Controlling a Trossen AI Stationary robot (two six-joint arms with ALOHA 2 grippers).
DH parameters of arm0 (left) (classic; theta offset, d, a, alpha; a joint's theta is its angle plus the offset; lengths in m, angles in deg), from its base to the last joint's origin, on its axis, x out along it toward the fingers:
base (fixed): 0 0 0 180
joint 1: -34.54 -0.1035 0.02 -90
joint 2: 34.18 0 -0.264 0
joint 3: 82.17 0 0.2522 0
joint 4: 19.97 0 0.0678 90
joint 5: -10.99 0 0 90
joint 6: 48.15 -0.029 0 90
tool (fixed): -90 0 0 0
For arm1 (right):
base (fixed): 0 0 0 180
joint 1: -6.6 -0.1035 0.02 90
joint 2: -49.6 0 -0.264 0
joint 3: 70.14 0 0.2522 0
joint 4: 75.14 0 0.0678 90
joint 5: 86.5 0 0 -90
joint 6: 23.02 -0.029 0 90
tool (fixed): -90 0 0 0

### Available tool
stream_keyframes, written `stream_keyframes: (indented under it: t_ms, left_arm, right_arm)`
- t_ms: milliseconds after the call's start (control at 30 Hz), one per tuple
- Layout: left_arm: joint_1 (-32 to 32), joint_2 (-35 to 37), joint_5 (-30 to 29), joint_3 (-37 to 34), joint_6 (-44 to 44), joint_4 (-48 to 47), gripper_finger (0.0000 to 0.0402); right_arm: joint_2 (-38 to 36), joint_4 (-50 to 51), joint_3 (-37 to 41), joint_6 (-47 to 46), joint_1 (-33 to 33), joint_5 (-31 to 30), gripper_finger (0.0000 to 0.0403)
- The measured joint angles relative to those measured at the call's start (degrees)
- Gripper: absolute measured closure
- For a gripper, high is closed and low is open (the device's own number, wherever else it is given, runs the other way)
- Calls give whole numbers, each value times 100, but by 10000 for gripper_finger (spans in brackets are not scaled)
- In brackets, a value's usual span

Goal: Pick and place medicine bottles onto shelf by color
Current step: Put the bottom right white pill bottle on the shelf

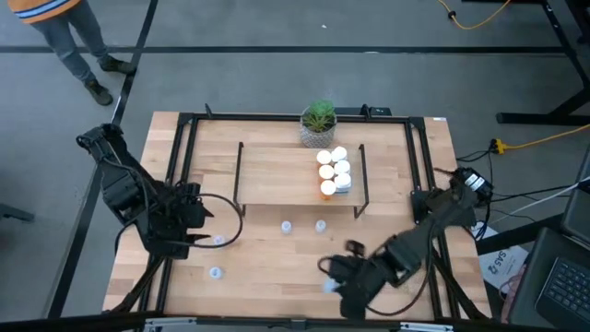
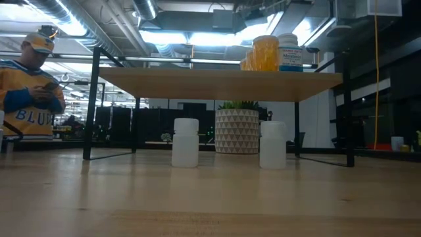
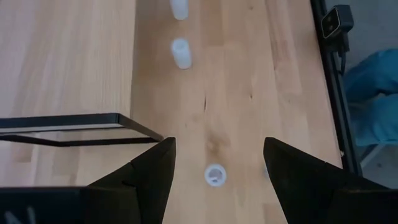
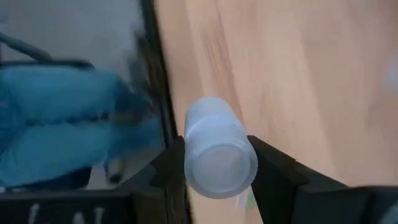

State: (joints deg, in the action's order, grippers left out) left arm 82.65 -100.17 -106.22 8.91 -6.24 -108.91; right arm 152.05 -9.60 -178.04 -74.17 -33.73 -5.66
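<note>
My right gripper (image 1: 329,277) is near the table's front edge, right of centre, shut on a small pale bluish-clear bottle (image 4: 217,149). My left gripper (image 1: 210,236) is open at the front left. Another small clear bottle (image 3: 214,175) stands upright on the table well below its fingertips, untouched. A third clear bottle (image 1: 215,272) stands nearer the front edge. Two white bottles (image 2: 185,142) (image 2: 272,145) stand on the table in front of the shelf (image 1: 295,175). Orange and white bottles (image 1: 332,171) stand in a group on the shelf's right part. My right gripper pinches the small clear bottle by its round sides (image 4: 193,155), one finger (image 4: 273,168) on each side. The bottle lies along the fingers, one flat end toward the wrist camera. It is clear of the table.
A potted green plant (image 1: 318,120) stands behind the shelf. The shelf's black side frame (image 3: 74,130) is close to my left gripper. A black frame runs round the tabletop (image 1: 184,120). A person (image 2: 29,92) stands beyond the table's far left.
</note>
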Motion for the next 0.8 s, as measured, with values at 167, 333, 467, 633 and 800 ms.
stream_keyframes:
  t_ms: [167, 333, 467, 633, 800]
  left_arm:
    - [71, 0, -143, 0, -3, 0, 164]
    - [71, 0, -235, 0, -3, -2, 164]
    - [71, 0, -235, 0, -3, -16, 164]
    - [71, 0, -551, 0, -168, -20, 164]
    - [67, 0, -821, 0, -199, -20, 164]
  right_arm:
    - [0, -60, -961, 1998, 666, -530, 258]
    - [0, 92, -1721, 3483, 1545, -945, 258]
    - [0, 944, -2224, 4261, 2386, -629, 258]
    - [0, 1551, -2362, 4644, 3611, 10, 258]
    - [135, 1619, -2368, 4743, 4484, 676, 258]
